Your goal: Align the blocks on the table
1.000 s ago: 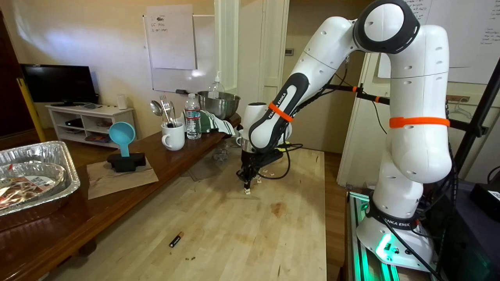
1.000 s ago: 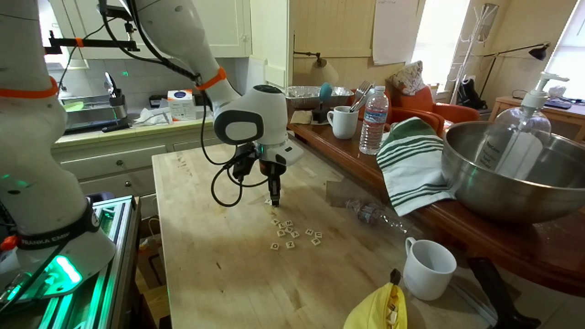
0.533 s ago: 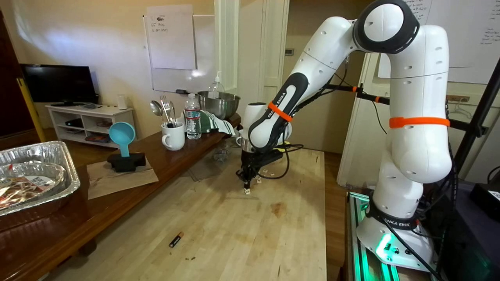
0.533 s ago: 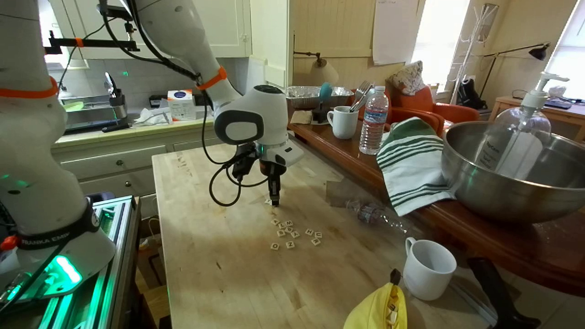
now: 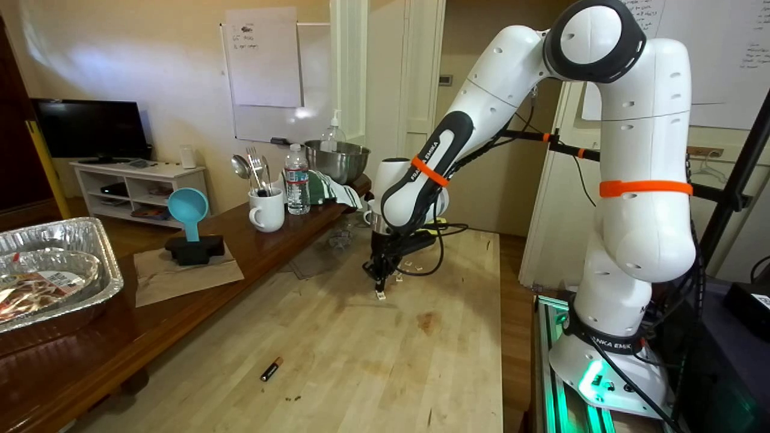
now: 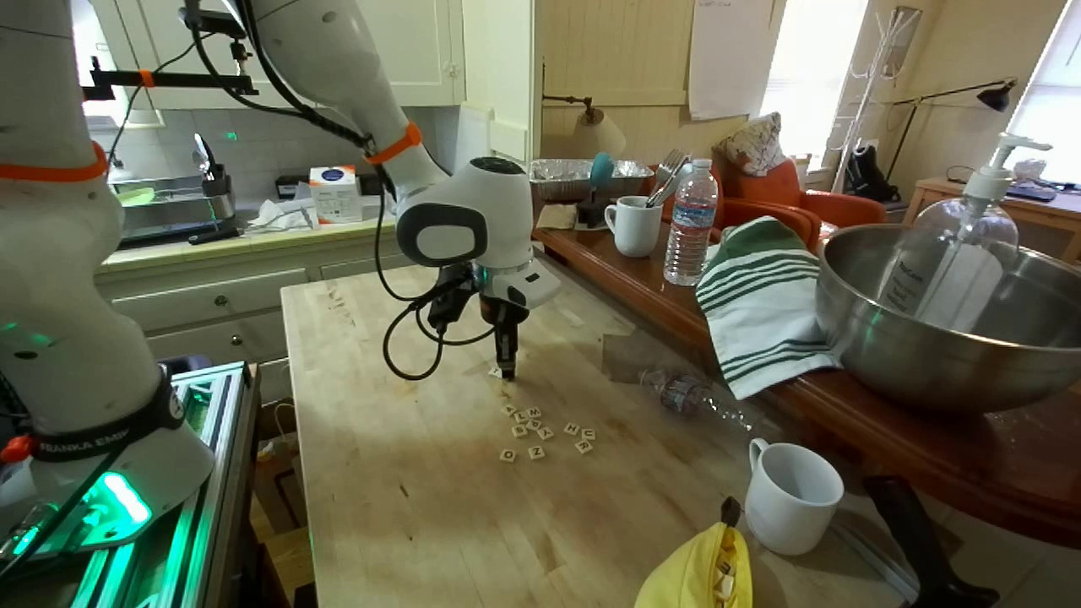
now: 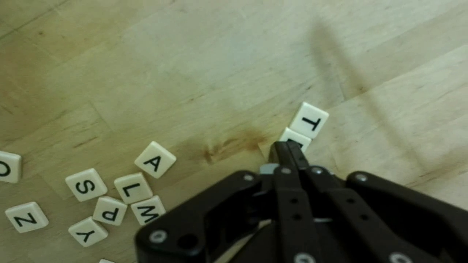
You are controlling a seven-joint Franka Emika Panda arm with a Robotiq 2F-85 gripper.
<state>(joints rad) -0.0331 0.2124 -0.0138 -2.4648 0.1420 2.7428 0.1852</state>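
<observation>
Jaws of my gripper (image 7: 287,146) are together, nothing seen between. Wrist view, at 1 o'clock: half-hidden tile (image 7: 297,136), then T tile (image 7: 310,120), edges touching. I can't tell whether my tips touch the half-hidden tile. Toward 8 to 9 o'clock, scattered tiles (image 7: 132,188) lie on the table (image 7: 226,65). My estimate: light, stiff, slick, liable to skid; hold by 2 opposite sides or nudge squarely along 1 edge.

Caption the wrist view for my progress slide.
Shut claw hides part of one block beside the T block, scattered blocks at left.
</observation>
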